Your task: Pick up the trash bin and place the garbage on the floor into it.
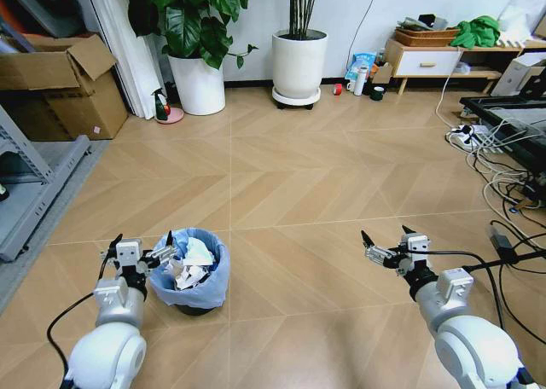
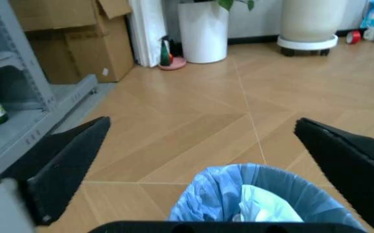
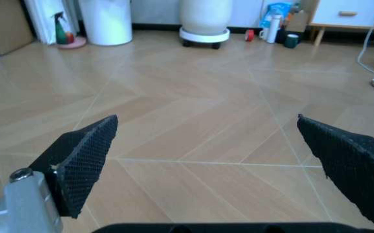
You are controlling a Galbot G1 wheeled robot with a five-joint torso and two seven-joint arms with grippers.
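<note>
The trash bin (image 1: 194, 285), small and round with a crinkly light-blue bag, stands on the floor (image 1: 290, 184) at the lower left. Crumpled white garbage (image 1: 193, 264) lies inside it. My left gripper (image 1: 143, 238) is open just left of the bin, and its right fingertip (image 1: 169, 237) is at the bin's rim. In the left wrist view the bin (image 2: 219, 199) sits low between the spread fingers of the left gripper (image 2: 201, 124), with pale paper garbage (image 2: 264, 206) in it. My right gripper (image 1: 385, 234) hangs open over bare floor at the lower right; the right gripper (image 3: 206, 119) holds nothing.
Two white planters (image 1: 198, 84) (image 1: 299, 63) stand at the back wall, a green spray bottle (image 1: 160, 106) beside the left one. A cardboard box (image 1: 60, 86) and a grey metal shelf (image 1: 34, 184) line the left side. Cables and a power strip (image 1: 482, 146) crowd the right.
</note>
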